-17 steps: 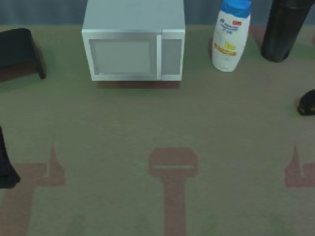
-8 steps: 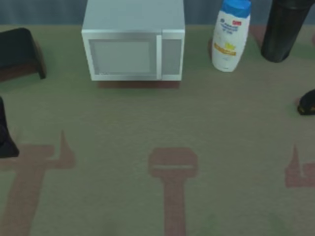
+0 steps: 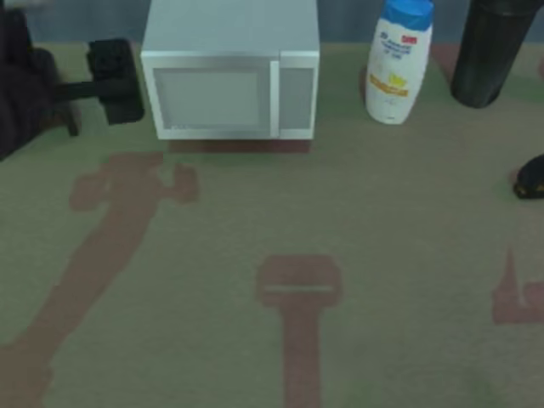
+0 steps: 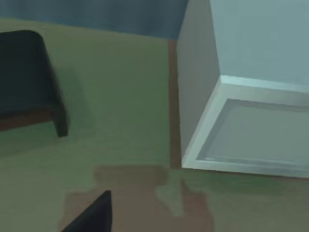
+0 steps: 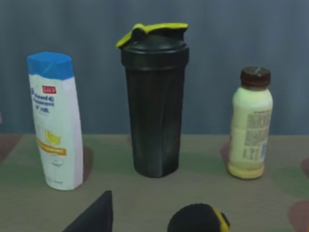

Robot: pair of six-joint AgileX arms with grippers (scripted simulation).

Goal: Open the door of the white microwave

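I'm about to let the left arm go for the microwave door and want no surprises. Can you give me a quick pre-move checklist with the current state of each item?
1. Door shut and flush with the white microwave: ok, it is closed, so opening is not yet done.
2. Left gripper near the microwave: ok, it sits just off the microwave's left side, at the door's hinge edge, not touching.
3. Left gripper at the door's free edge, beside the grey control strip: not ok.
4. Left jaws open: cannot tell.
5. Table in front of the door bare for the swing: ok.
6. Right arm out of the way: ok, it is off at the table's right edge.
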